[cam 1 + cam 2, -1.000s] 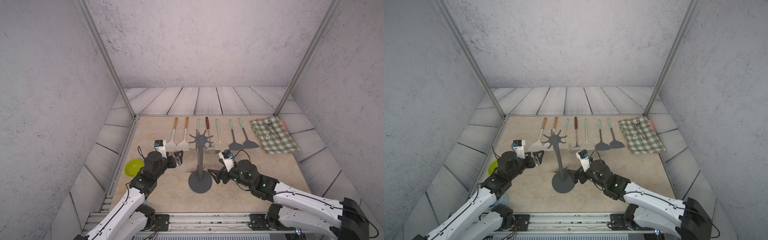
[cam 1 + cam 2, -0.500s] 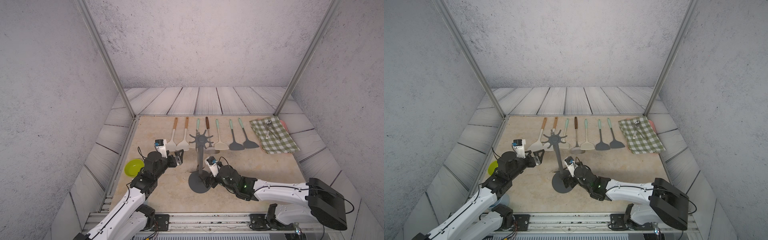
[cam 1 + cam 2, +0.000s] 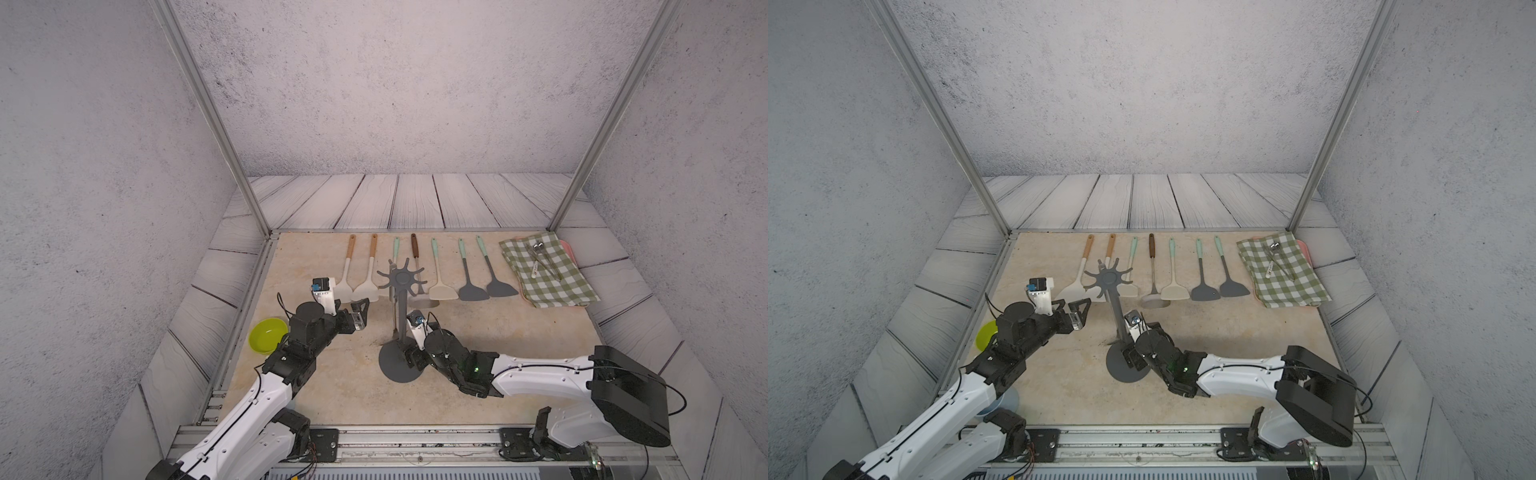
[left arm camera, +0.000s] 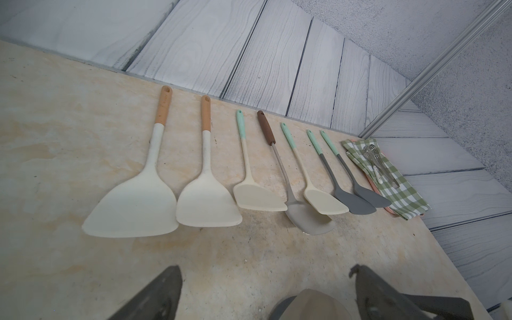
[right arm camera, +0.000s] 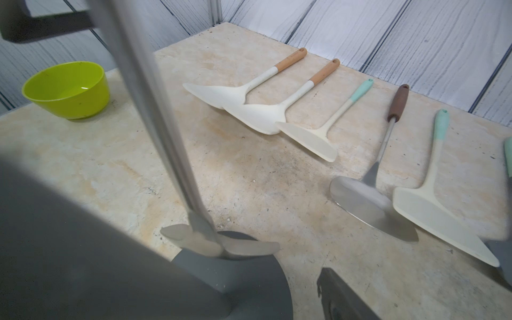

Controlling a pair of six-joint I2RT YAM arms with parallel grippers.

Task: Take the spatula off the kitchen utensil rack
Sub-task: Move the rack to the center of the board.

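Steel spatula (image 3: pixel 393 312) hangs on the kitchen utensil rack (image 3: pixel 402 277), on the prong facing the left arm. Long axis is vertical: handle up at the hook, blade down by the round base. I can't tell whether the blade touches the desk (image 3: pixel 519 345).

Left claw (image 3: pixel 360 316) is wide open and empty, roughly level with mid-shaft. The spatula is just to its right, near but not touching.

Right claw (image 3: pixel 411 360) sits low at the foot of the pole. Its jaws are apart with the rack's lower part between them, and I see no firm hold on anything.

My read is that the left arm has the cleaner line to the shaft while the right is placed to steady the rack. The handle has to go straight up to clear the prong.
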